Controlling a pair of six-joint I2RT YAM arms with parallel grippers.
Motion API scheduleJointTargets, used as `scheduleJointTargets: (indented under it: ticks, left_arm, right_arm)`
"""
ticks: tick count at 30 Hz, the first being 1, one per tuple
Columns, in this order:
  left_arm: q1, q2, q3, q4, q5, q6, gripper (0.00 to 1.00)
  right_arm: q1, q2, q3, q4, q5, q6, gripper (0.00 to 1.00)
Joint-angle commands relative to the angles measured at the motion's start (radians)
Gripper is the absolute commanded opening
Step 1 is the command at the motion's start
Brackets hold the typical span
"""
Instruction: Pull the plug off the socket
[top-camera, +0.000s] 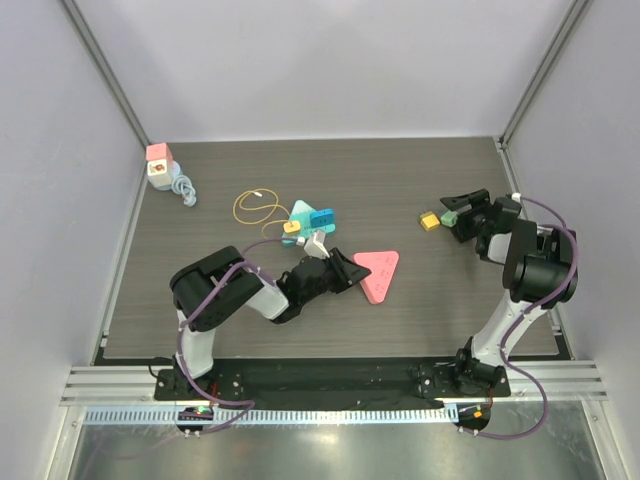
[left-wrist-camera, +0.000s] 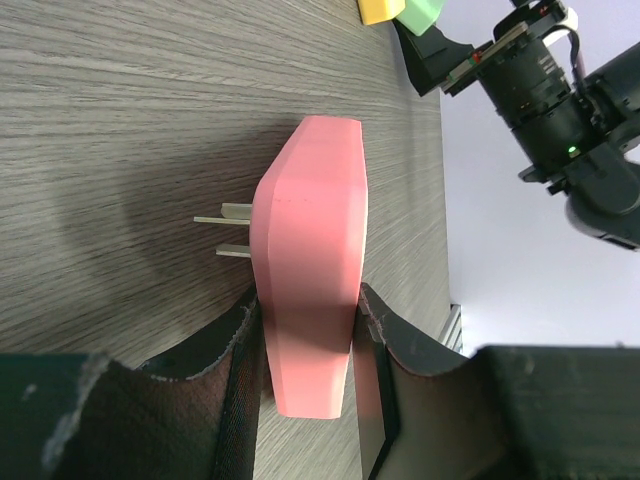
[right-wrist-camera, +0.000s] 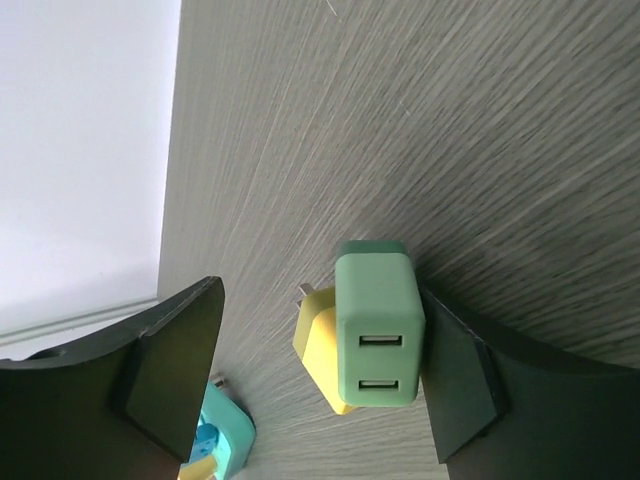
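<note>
A pink triangular socket block (top-camera: 380, 273) with three metal prongs (left-wrist-camera: 225, 229) is held just above the table. My left gripper (top-camera: 347, 272) is shut on its narrow end (left-wrist-camera: 310, 300), one jaw on each flat side. At the right, a green plug (top-camera: 449, 217) with two USB ports (right-wrist-camera: 378, 335) rests on the table beside a yellow plug (top-camera: 429, 221). My right gripper (top-camera: 457, 214) stands open around the green plug (right-wrist-camera: 320, 290). One finger (right-wrist-camera: 455, 370) is close against the green body; the other finger (right-wrist-camera: 170, 370) is well apart from it.
A teal adapter (top-camera: 312, 218) with small plugs in it, a white plug (top-camera: 316, 243) and a yellow cable loop (top-camera: 258, 205) lie behind my left gripper. A pink-topped adapter with a grey cord (top-camera: 162, 166) sits at the back left. Walls enclose the table.
</note>
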Motion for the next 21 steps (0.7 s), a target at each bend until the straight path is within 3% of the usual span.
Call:
scheduleJointTargets:
  ticks: [1, 5, 9, 14, 17, 21]
  left_arm:
    - [0.0, 0.026, -0.006, -0.058, -0.003, 0.049, 0.0]
    - [0.0, 0.024, -0.004, -0.058, 0.0, 0.05, 0.0]
    - [0.0, 0.027, -0.003, -0.058, -0.001, 0.052, 0.0]
    - [-0.003, 0.026, -0.001, -0.06, 0.005, 0.06, 0.0]
    - [-0.006, 0.024, 0.0, -0.064, 0.002, 0.064, 0.0]
    - [-0.009, 0.027, 0.012, -0.075, 0.009, 0.073, 0.0]
  right_arm:
    - [0.023, -0.081, 0.069, -0.223, 0.045, -0.07, 0.8]
    - [0.046, -0.124, 0.144, -0.508, 0.148, -0.173, 0.88]
    - [0.046, -0.154, 0.174, -0.636, 0.201, -0.223, 0.96]
    - [0.049, -0.203, 0.197, -0.82, 0.348, -0.302, 0.98]
    - [0.057, -0.285, 0.184, -0.891, 0.495, -0.358, 1.0]
    - [0.066, -0.423, 0.151, -0.968, 0.56, -0.403, 1.0]
